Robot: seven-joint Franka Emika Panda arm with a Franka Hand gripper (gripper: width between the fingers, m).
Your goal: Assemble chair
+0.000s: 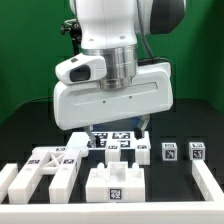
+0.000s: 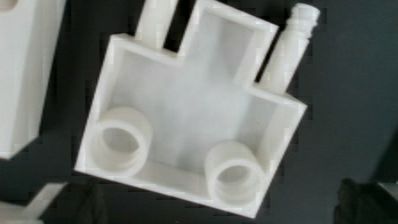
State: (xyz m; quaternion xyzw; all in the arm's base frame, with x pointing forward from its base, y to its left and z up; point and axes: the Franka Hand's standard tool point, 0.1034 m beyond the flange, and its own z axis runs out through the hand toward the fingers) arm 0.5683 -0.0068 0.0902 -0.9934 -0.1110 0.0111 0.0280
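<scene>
The chair lies in loose matte white parts with black-and-white tags. In the wrist view a flat white slab [image 2: 196, 110] with two round sockets and prongs at its far end lies straight under my gripper [image 2: 210, 208]. The gripper is open, its dark fingertips [image 2: 54, 205] standing apart on either side of the slab's socket end, with nothing held. In the exterior view my gripper [image 1: 115, 133] hangs over the chunky block at the front centre. More chair parts lie at the front left [image 1: 45, 165], and a chunky block [image 1: 112, 182] sits at the front centre.
Two small tagged blocks [image 1: 170, 152] [image 1: 197, 150] stand to the exterior view's right. A low white rail [image 1: 210, 185] borders the right side. The table top is black [image 1: 160, 185]. Another white part [image 2: 22, 80] shows at the wrist view's edge, beside the slab.
</scene>
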